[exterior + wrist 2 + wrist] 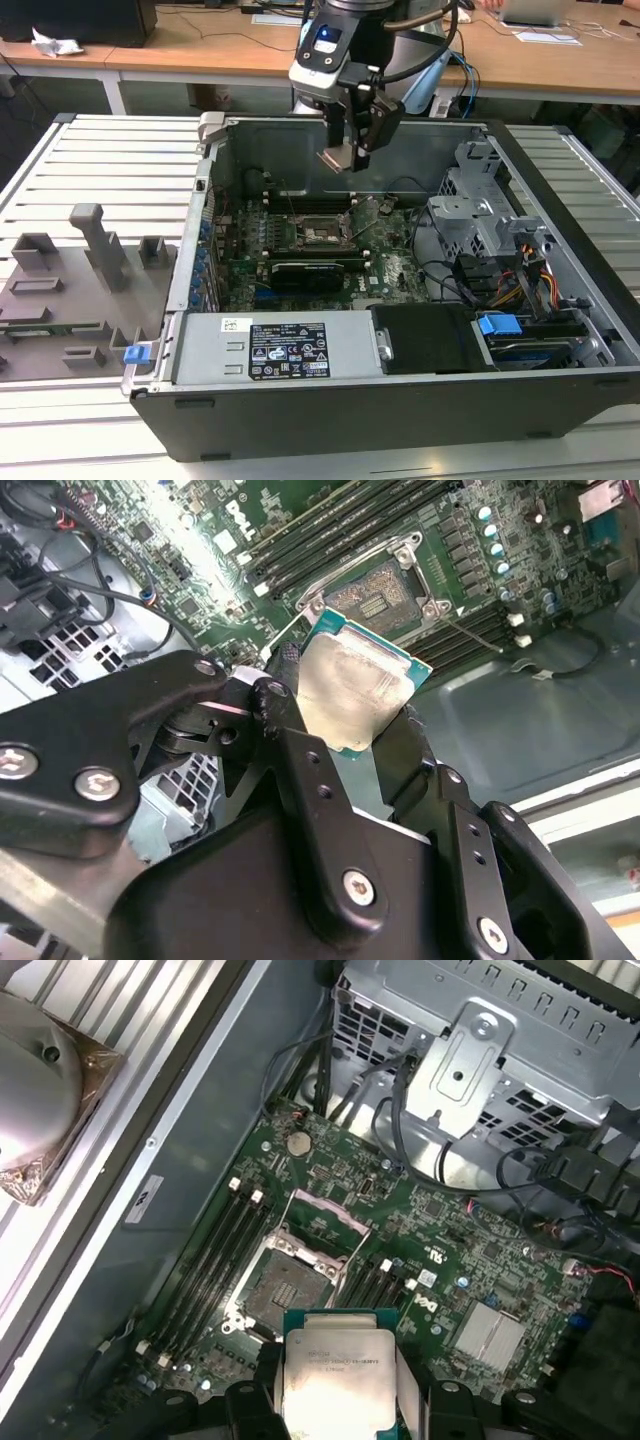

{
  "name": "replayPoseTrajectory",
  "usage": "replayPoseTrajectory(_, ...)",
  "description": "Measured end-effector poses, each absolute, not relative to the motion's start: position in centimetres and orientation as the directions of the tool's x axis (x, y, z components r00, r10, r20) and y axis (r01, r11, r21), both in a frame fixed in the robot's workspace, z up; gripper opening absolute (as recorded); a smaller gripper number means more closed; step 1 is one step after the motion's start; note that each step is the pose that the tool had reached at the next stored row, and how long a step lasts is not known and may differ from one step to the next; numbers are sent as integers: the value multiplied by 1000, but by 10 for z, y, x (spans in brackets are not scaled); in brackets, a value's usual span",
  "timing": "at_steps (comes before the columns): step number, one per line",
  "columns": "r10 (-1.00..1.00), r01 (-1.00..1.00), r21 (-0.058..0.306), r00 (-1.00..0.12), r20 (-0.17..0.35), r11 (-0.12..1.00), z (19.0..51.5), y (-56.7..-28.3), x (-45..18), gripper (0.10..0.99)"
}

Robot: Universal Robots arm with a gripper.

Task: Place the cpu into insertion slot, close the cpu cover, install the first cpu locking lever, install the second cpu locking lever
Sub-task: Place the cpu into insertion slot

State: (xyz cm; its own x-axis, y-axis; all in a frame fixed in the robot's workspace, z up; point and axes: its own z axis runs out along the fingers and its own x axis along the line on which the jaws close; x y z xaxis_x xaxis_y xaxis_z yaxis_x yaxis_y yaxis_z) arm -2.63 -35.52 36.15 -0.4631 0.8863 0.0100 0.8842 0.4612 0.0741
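Black two-finger gripper (347, 700) is clamped on the small flat silver-grey square cpu (340, 1375) by its edges, hovering over the open dark square insertion slot (285, 1285). Looks light, stiff and probably fragile, so edge grip only.

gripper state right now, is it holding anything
Gripper: shut on the cpu, held in the air, not yet in the insertion slot.
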Motion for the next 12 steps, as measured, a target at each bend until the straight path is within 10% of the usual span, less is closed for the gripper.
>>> replayPoseTrajectory(12, 936, 934, 74, -351, 10, 350, 359, -355, -26, 537)
